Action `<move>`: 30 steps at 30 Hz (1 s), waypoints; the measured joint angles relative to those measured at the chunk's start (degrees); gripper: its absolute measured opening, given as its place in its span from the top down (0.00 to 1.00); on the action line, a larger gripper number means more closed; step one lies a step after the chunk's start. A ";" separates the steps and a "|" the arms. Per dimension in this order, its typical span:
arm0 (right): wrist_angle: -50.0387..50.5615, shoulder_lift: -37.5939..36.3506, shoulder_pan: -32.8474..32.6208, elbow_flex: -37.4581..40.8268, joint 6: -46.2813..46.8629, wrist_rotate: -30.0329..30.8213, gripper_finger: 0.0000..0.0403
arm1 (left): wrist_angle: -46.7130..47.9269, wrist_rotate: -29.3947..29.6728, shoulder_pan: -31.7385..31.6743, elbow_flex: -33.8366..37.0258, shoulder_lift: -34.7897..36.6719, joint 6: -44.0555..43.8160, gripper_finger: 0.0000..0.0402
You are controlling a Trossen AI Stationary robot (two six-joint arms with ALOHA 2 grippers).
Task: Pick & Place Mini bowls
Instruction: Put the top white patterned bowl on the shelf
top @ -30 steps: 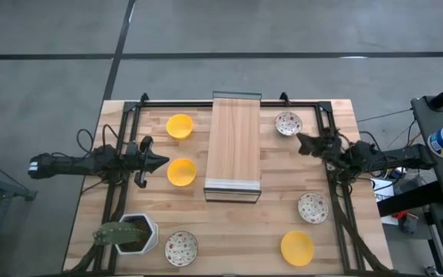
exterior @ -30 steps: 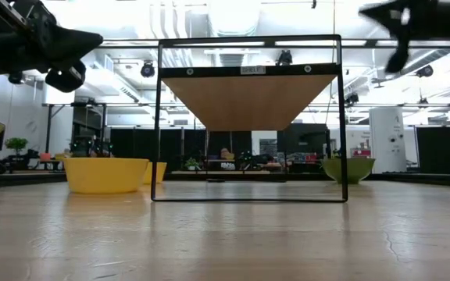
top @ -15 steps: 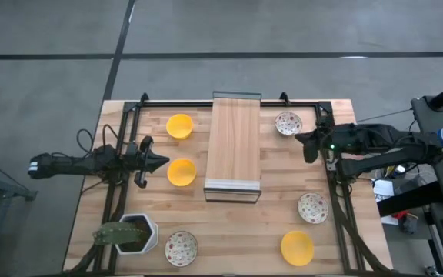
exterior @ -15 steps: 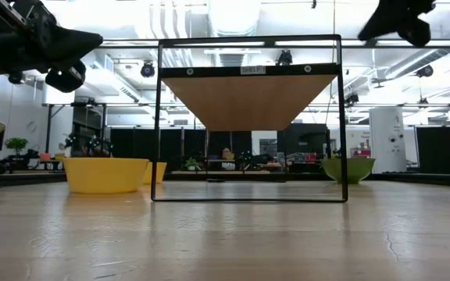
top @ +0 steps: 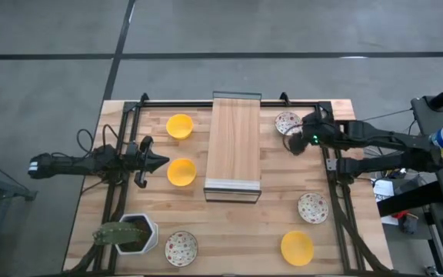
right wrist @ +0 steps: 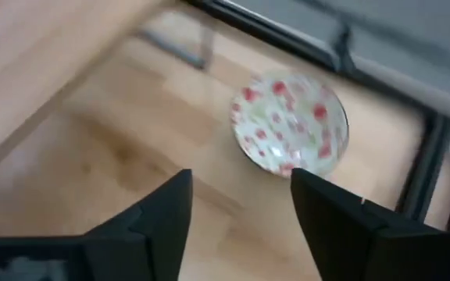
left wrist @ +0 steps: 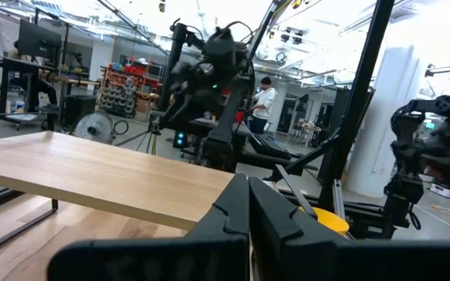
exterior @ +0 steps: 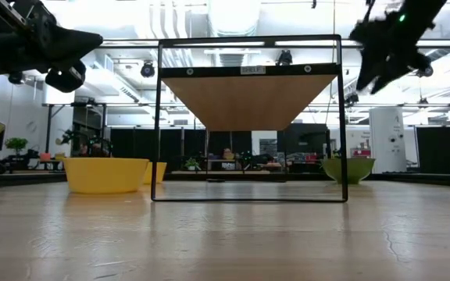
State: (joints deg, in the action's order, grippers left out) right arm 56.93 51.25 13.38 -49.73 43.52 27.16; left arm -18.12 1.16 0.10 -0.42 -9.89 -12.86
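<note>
Three yellow bowls sit on the table at far left (top: 179,125), centre left (top: 181,172) and near right (top: 297,248). Three speckled white bowls sit at far right (top: 287,122), right (top: 312,207) and near left (top: 181,248). My right gripper (top: 294,143) is open and empty. It hangs above the table just to the near side of the far-right speckled bowl (right wrist: 290,123), tipped down toward it. My left gripper (top: 160,162) is shut and empty, in the air just left of the centre-left yellow bowl.
A wooden shelf on a black wire frame (top: 234,146) stands in the table's middle between the two arms. A white hexagonal pot with a plant (top: 133,233) stands at the near left. Black frame rails (top: 328,115) run along the table's sides and far edge.
My right arm has swung toward the table's far edge. Its gripper has come down and toward the far-right speckled bowl, tipping downward. The bowls have stayed where they were.
</note>
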 joint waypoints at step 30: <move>-13.93 24.31 33.71 4.32 19.38 -12.10 0.49 | 0.01 -0.01 0.00 0.00 0.00 0.01 1.00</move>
State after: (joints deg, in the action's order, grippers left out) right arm 43.00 75.56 47.09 -45.41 62.91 15.06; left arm -18.11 1.15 0.10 -0.43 -9.89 -12.85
